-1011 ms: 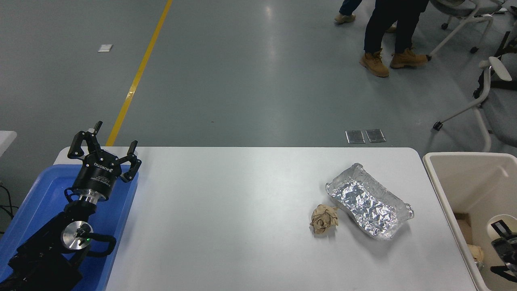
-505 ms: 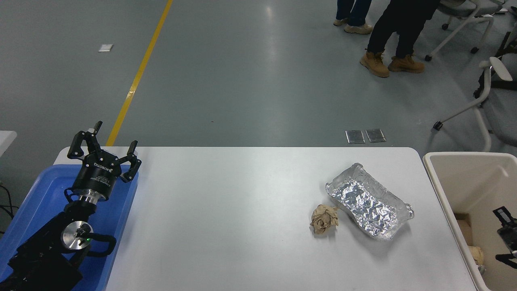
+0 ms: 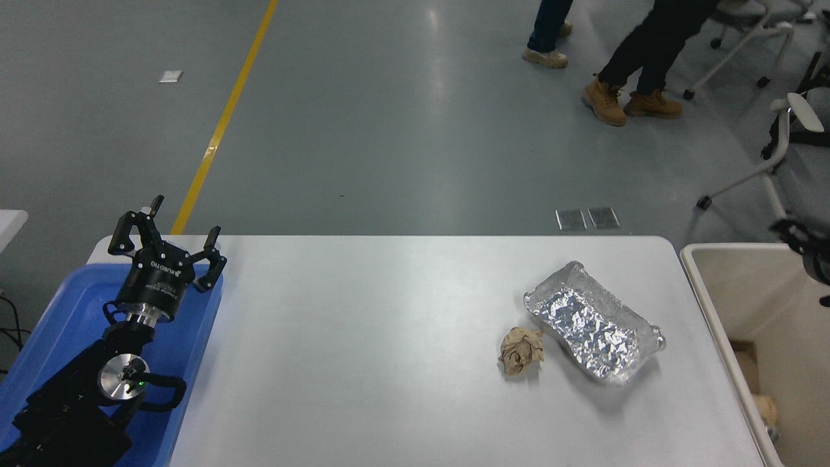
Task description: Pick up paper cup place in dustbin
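Left arm: parked at your lower left, over the blue plastic tray point(image 3: 61, 324) that sits at the left end of the white surface point(image 3: 363, 350).
Left claw point(image 3: 167, 241): black fingers spread apart, released, holding nothing; it points away from you, above the tray's far edge.
Right arm: you see only a blurred black piece at the right edge, above the far part of the bin.
Right claw point(image 3: 814, 256): too blurred and cut off by the frame edge; you cannot tell whether it is released or clenched, or whether it carries anything.
Small white paper cup: not visible to you anywhere on the surface or in the visible part of the bin.
Large cream-beige rectangular plastic dustbin point(image 3: 703, 285): stands just beside the right end of the surface, partly cut off by the frame; some brown material lies at its bottom.
Crinkled silver foil tray point(image 3: 593, 322): on the right half of the surface, set at an angle.
Crumpled brown paper ball point(image 3: 521, 351): just beside the foil tray's near-left corner.
Background: legs of people in tan boots point(image 3: 604, 102) on the grey floor beyond the surface; white office chair point(image 3: 775, 162) at far right.
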You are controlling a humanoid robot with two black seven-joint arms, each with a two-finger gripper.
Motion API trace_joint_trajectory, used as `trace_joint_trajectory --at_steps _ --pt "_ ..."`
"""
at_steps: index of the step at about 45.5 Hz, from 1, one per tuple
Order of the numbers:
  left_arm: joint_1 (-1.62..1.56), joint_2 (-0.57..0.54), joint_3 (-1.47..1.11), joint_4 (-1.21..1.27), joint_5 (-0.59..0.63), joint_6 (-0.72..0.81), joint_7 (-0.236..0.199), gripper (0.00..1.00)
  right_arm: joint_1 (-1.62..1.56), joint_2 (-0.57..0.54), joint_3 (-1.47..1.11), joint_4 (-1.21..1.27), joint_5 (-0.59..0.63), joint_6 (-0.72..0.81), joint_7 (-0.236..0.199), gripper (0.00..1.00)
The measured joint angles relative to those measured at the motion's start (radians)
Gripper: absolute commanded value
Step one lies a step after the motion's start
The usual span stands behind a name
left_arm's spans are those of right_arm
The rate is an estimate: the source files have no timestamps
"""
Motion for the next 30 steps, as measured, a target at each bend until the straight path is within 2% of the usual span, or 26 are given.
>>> trace_joint_trajectory --at_steps 13,30 --pt "0.000 0.000 0.000 0.000 0.000 0.000 0.001 0.98 0.379 0.054 -0.140 0.341 -0.002 0.124 -0.004 1.00" --pt "0.000 0.000 0.000 0.000 0.000 0.000 0.001 0.98 0.779 0.071 -0.247 0.731 -0.002 0.301 -0.007 1.00"
